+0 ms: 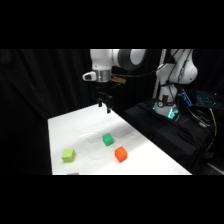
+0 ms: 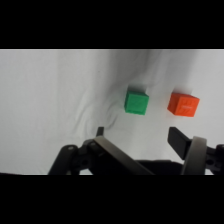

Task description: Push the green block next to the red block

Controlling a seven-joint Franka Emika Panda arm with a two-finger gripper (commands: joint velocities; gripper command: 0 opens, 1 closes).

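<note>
On the table, going left to right in the side view, lie a lime block near the front left edge, then the green block around the middle, then the red block just to its right and nearer the front; green and red sit near each other but apart, a strip of bare table between them; the gripper hangs above the far end of the table, well clear of all three, touching nothing. In the wrist view its fingers stand apart with nothing between them, so the pincer is open and empty; there the green block lies left of the red block, both beyond the fingertips. The step in hand looks like the approach; to do it well, I judge the gripper should come down on the green block's side away from the red, low enough to meet its face squarely, then push gently along the line joining the two so it does not spin or knock the red one away. The side view alone shows the lime block and the gripper's height; the wrist view shows the finger gap more closely.
</note>
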